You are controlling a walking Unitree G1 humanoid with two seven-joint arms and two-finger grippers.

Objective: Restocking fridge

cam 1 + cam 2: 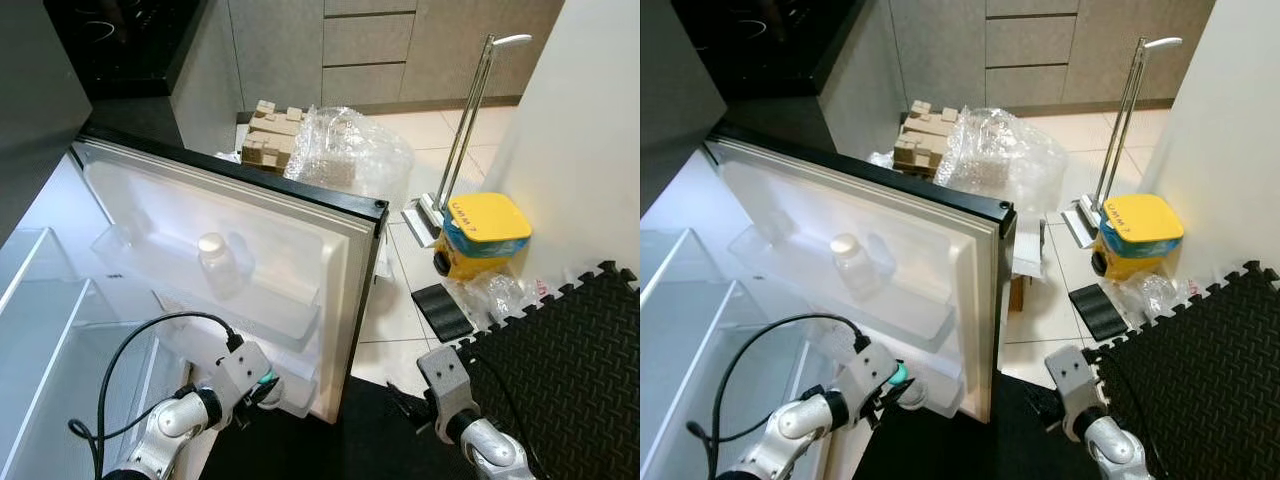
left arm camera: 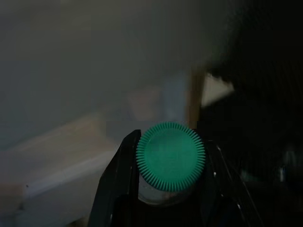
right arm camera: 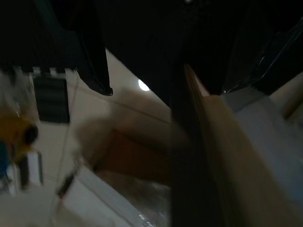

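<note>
Low beside the open fridge door (image 1: 300,260), left gripper (image 2: 170,189): two black fingers (image 2: 116,179) clamped on either side of a bottle with a green ribbed cap (image 2: 171,156). Bottle body is mostly hidden between the fingers; a pale neck is visible below the cap, the rest too dark to read. From the head views the cap shows as a small teal spot (image 1: 899,374) at the gripper tip, just beside the lowest door bin (image 1: 295,395), near the door's bottom corner; contact with the bin cannot be told.

Right gripper (image 1: 408,408): low over the dark floor past the door's edge, next to the black foam mat (image 1: 560,360). Fingers are hard to make out; open or closed cannot be told. Its wrist picture is dark and blurred.

Door shelf (image 1: 250,300), upper: one clear bottle with a white cap (image 1: 213,258), upright.

Fridge interior: glass shelves (image 1: 40,300), cut off at the frame's edge.

Floor beyond: cardboard boxes (image 1: 272,135), crumpled plastic wrap (image 1: 350,150), yellow container (image 1: 485,235), upright pole on a base (image 1: 465,130).
</note>
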